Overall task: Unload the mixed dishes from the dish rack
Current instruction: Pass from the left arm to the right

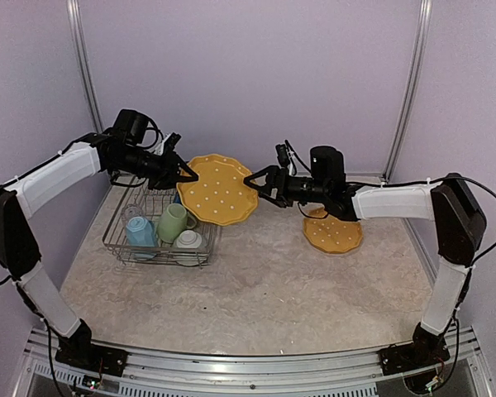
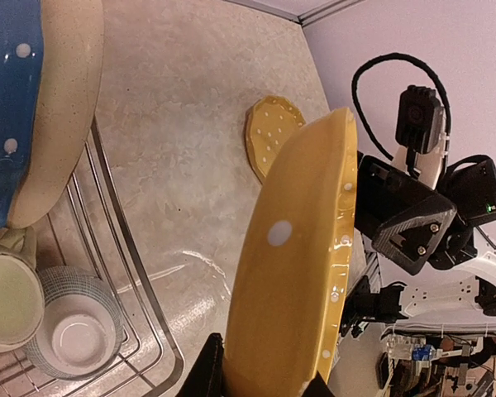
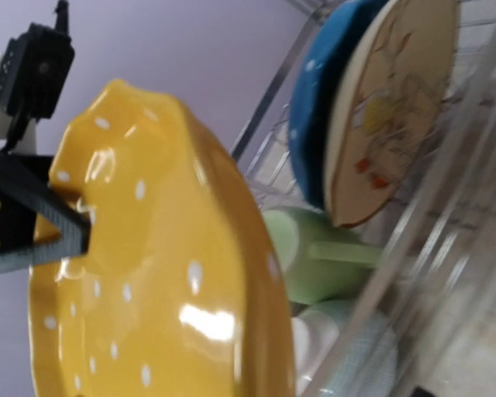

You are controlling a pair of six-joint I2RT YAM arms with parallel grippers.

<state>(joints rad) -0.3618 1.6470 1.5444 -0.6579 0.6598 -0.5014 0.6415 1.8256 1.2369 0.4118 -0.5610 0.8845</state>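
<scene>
held plate (image 1: pixel 219 190): showing yellow, white dots
table plate (image 1: pixel 334 233): showing yellow, white dots
mug (image 1: pixel 173 222): showing light green
rack plate (image 2: pixel 8 107): showing blue, white dots

Yellow dotted plate (image 3: pixel 149 273): smooth, glossy glazed ceramic with bright highlights. Dish rack (image 2: pixel 136 265): thin, shiny metal wire; cream plate (image 2: pixel 66 99): speckled ceramic with a duller glaze. Table (image 2: pixel 182 124): matt, mottled, stone-like surface.
</scene>
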